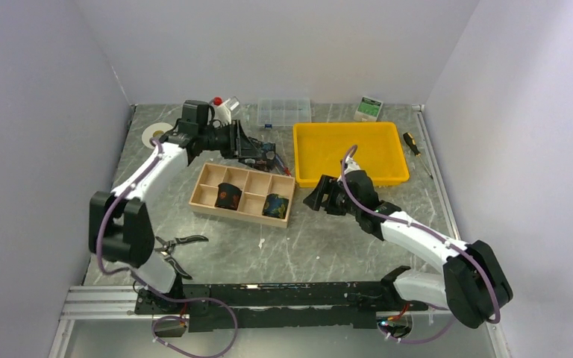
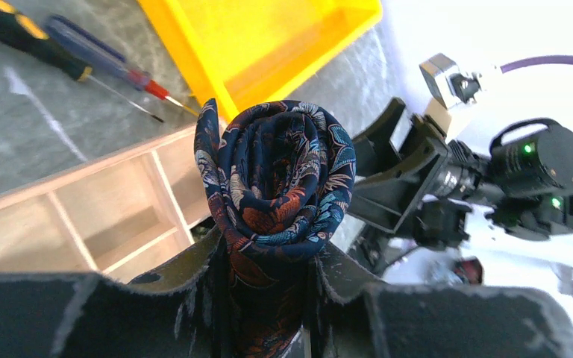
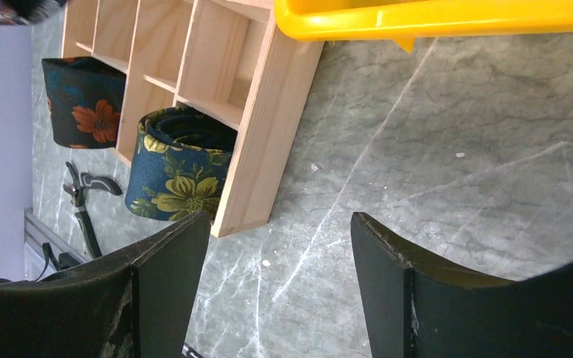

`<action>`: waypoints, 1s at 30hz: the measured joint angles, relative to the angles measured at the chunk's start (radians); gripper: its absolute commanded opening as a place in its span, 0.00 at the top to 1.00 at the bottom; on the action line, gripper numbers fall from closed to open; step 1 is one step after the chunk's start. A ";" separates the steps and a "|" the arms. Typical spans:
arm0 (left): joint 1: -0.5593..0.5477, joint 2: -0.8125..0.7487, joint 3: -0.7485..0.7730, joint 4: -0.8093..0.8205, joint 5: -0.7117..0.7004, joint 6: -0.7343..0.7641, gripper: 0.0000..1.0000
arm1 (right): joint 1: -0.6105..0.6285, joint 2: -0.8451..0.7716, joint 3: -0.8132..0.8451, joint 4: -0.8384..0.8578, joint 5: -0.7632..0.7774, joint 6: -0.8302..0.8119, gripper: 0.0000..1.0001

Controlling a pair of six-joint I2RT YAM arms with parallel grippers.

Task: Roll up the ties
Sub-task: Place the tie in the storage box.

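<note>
Clearly the rolled tie (image 2: 276, 179) is in my left fingers (image 2: 186, 287). They are drawn in narrow and pinch the lower half of the coil from both sides, and the spiral end stands up clear of them. I hold it off the worktop (image 1: 328, 239), above the far side of the divided wooden tray (image 3: 261, 134) and near the yellow bin (image 1: 358, 177). Two more rolled ties sit in the tray's near compartments, one with an orange flower (image 3: 86, 101) and one with yellow flowers (image 3: 183, 168).

My right fingers (image 3: 168, 276) stand wide with nothing between them, over bare worktop just off the tray's corner.

I judge this tie to be light and soft, with a slick woven face, so weight is no worry. The worry is that a coil like this wants to spring open and its layers can slide past one another. The best hold is across the flanks, with the loose outer end trapped under one finger. It should be firm enough that the turns cannot slip and gentle enough that the roll stays round. Gripping by the spiral faces would push the core out.
</note>
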 measured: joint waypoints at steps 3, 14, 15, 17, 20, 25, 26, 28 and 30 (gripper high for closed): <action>0.023 0.111 0.025 0.024 0.158 0.010 0.97 | -0.021 -0.016 -0.006 0.000 -0.007 -0.011 0.27; 0.026 0.476 0.240 -0.157 0.285 0.187 0.97 | -0.057 -0.093 -0.062 -0.015 -0.019 -0.029 0.27; 0.028 0.503 0.255 -0.182 0.274 0.200 0.97 | -0.058 -0.100 -0.064 -0.019 -0.019 -0.029 0.27; 0.031 0.547 0.281 -0.227 0.254 0.224 0.97 | -0.061 -0.113 -0.068 -0.026 -0.019 -0.030 0.27; 0.035 0.580 0.309 -0.278 0.223 0.247 0.97 | -0.064 -0.129 -0.070 -0.034 -0.019 -0.035 0.27; 0.031 0.582 0.340 -0.336 0.154 0.272 0.97 | -0.069 -0.142 -0.075 -0.035 -0.019 -0.045 0.27; 0.029 0.582 0.342 -0.340 0.143 0.274 0.97 | -0.071 -0.143 -0.076 -0.036 -0.019 -0.046 0.27; 0.016 0.582 0.351 -0.357 0.106 0.280 0.97 | -0.074 -0.143 -0.080 -0.037 -0.019 -0.047 0.27; 0.003 0.579 0.359 -0.372 0.068 0.289 0.97 | -0.076 -0.143 -0.084 -0.038 -0.019 -0.048 0.27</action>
